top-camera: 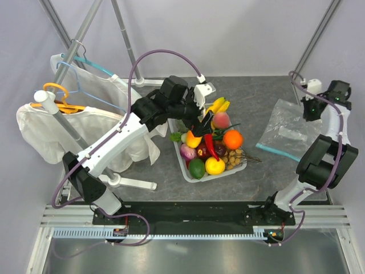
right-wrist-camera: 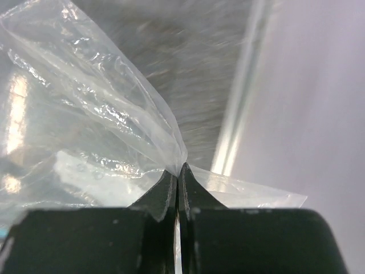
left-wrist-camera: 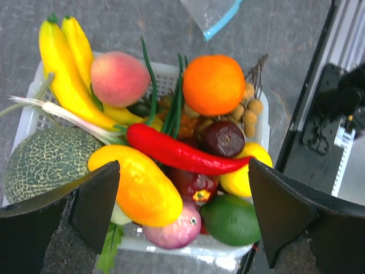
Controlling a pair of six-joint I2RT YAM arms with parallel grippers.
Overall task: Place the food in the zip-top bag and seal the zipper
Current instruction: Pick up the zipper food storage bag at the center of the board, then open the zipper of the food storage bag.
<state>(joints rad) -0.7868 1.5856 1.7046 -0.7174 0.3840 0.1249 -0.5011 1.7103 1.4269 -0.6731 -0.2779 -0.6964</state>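
Note:
The food is piled in a white tray [top-camera: 181,155]: an orange [top-camera: 232,138], a lime [top-camera: 197,168], a yellow-orange piece [top-camera: 193,138], a red chili and bananas. My left gripper [top-camera: 201,124] is open above the pile. In the left wrist view its fingers [left-wrist-camera: 97,200] flank the yellow-orange piece [left-wrist-camera: 142,182], a purple onion [left-wrist-camera: 177,228] and the lime [left-wrist-camera: 231,220]. The clear zip-top bag [top-camera: 288,123] lies at the right, its teal zipper [top-camera: 278,152] along the near edge. My right gripper [top-camera: 309,109] is shut on the bag's far edge [right-wrist-camera: 85,114].
A clothes rack stands at the left with a light-blue hanger [top-camera: 85,74], an orange hanger [top-camera: 57,94] and a white garment [top-camera: 51,131]. Slanted metal poles rise at the back left and back right. The tray also holds a melon [left-wrist-camera: 45,160] and a peach [left-wrist-camera: 118,77].

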